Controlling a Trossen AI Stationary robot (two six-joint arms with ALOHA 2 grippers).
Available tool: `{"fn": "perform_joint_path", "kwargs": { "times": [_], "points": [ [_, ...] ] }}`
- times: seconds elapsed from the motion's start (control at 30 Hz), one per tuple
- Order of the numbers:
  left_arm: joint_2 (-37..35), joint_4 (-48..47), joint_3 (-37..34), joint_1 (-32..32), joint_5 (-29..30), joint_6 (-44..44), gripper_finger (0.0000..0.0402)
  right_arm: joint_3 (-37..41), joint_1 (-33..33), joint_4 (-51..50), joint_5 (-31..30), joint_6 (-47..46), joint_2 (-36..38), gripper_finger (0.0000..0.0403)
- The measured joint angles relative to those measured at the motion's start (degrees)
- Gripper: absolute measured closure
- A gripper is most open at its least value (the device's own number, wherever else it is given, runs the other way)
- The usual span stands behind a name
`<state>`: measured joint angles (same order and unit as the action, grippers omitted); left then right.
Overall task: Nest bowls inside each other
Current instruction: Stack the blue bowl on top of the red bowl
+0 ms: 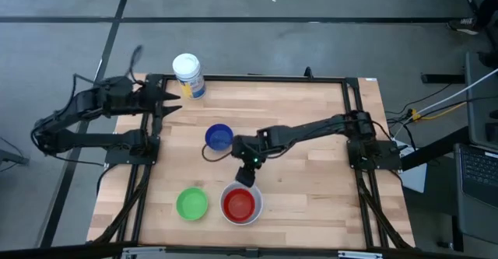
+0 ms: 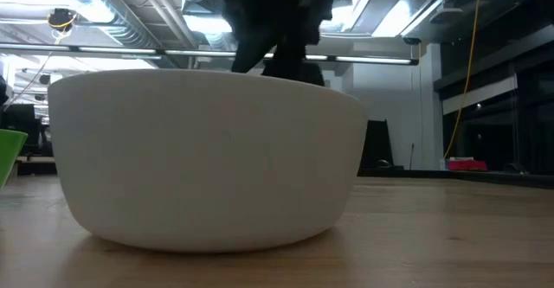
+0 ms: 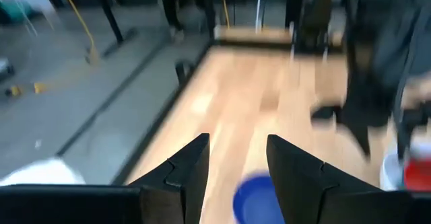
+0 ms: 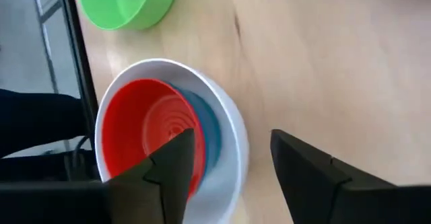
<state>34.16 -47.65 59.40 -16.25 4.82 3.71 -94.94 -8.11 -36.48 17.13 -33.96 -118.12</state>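
Note:
The white bowl [image 1: 256, 197] stands on its base near the table's front middle. The teal bowl [image 4: 210, 131] sits in it and the red bowl [image 4: 138, 126] sits in the teal one. The green bowl [image 1: 191, 203] stands to its left, and the dark blue bowl [image 1: 219, 137] farther back. My right gripper [image 4: 232, 140] hangs open just above the white bowl's far rim [image 4: 236, 140], one finger over the red bowl and one over the table, holding nothing. My left gripper [image 3: 239, 143] is moving, open, at the table's far left, above the edge.
A white cylindrical container with a yellow-blue label [image 1: 188, 75] stands at the table's far left corner, close to my left gripper [image 1: 173, 102]. Bare wood lies to the right of the white bowl [image 2: 208, 158]. Black rails run along the table's left and right sides.

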Motion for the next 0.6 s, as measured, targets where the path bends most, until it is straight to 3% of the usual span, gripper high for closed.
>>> {"fn": "perform_joint_path", "kwargs": {
  "times": [0.23, 0.4, 0.6],
  "points": [
    [4.4, -3.9, -0.6, 0.0, -3.1, 0.2, 0.0256, 0.0, 2.4, -6.3, -10.4, 5.3, 8.8, 0.0233],
    [8.2, -2.7, -8.2, 0.0, -7.0, -0.8, 0.0256, 0.0, 3.9, -6.5, -13.6, 6.1, 14.7, 0.0243],
    [11.5, 11.6, -19.3, 0.0, -9.4, -5.0, 0.0256, 0.0, 3.7, -6.5, -13.9, 3.0, 21.6, 0.0226]
  ]
}}
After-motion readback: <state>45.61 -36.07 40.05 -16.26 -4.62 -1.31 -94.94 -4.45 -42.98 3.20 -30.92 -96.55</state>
